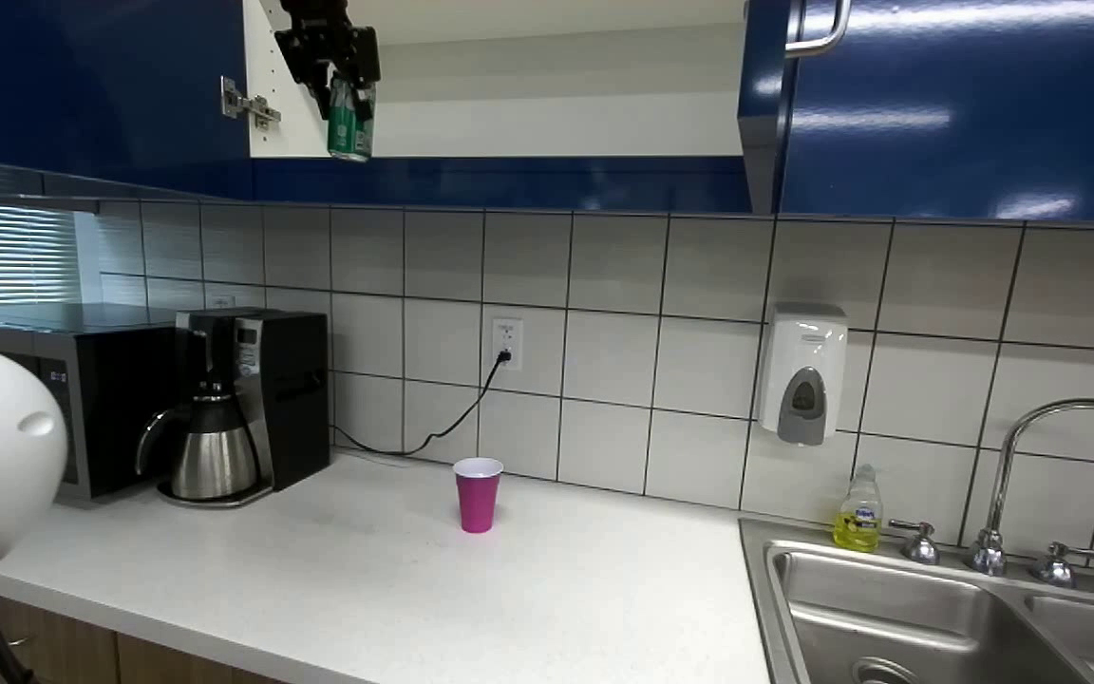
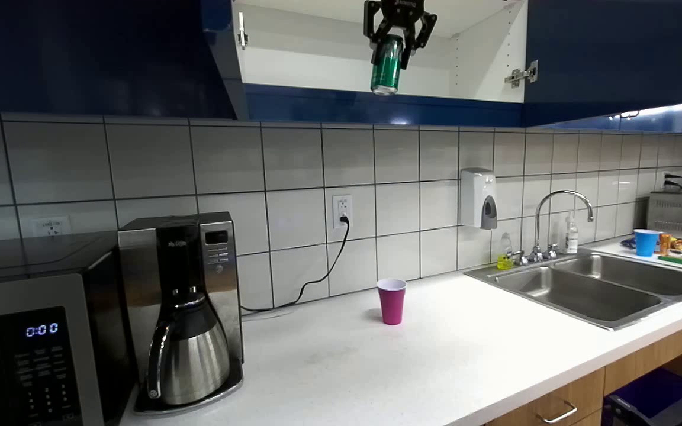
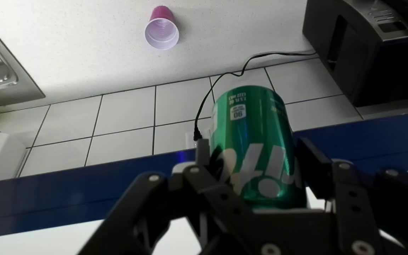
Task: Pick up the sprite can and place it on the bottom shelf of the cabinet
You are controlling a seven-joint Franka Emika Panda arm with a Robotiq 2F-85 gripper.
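The sprite can is green and shows in both exterior views and in the wrist view. My gripper is shut on it, one finger on each side. The can hangs slightly tilted in front of the opening of the cabinet. In both exterior views its lower end overlaps the blue front edge. The top of the bottom shelf is hidden from below there. In the wrist view a white area of the cabinet interior shows behind the blue edge.
Open blue doors flank the opening. Below, a pink cup stands on the white counter. A coffee maker and microwave stand at one end, a sink at the other.
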